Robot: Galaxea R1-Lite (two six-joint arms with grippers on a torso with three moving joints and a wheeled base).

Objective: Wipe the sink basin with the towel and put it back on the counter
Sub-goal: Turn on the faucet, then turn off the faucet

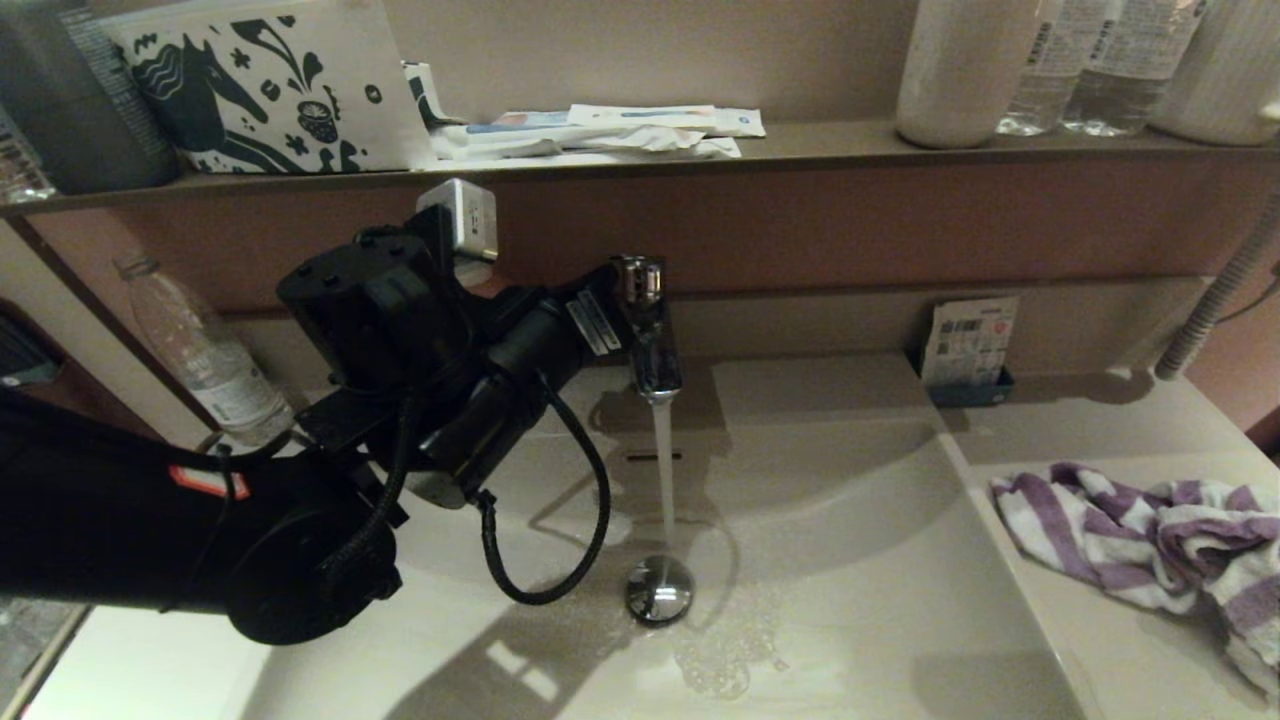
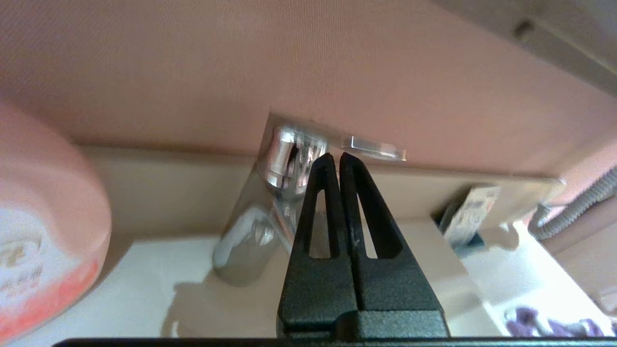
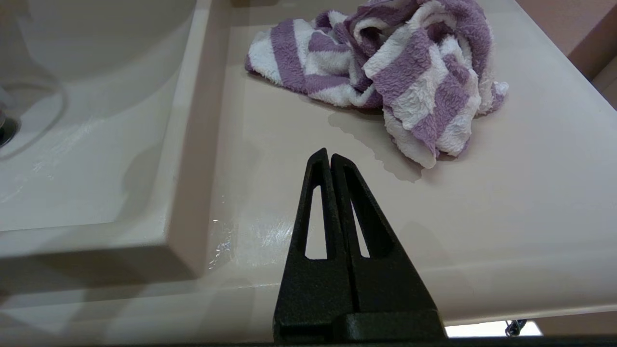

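Note:
The purple and white striped towel [image 1: 1150, 530] [image 3: 385, 72] lies crumpled on the beige counter [image 1: 1100, 640] [image 3: 482, 202], to the right of the sink basin [image 1: 850, 560]. Water runs from the chrome faucet [image 1: 650, 340] [image 2: 270, 202] down to the round drain plug [image 1: 659, 588], with foam beside it. My left gripper [image 2: 336, 156] is shut and empty, its tips against the faucet's top by the lever. My right gripper [image 3: 329, 155] is shut and empty, low over the counter's front part, short of the towel. It is out of the head view.
A clear bottle [image 1: 205, 355] stands left of the basin behind my left arm. A packet in a small holder [image 1: 968, 345] and a grey hose [image 1: 1215, 300] are at the back right. The dark shelf [image 1: 800, 145] above carries bottles, packets and a patterned bag.

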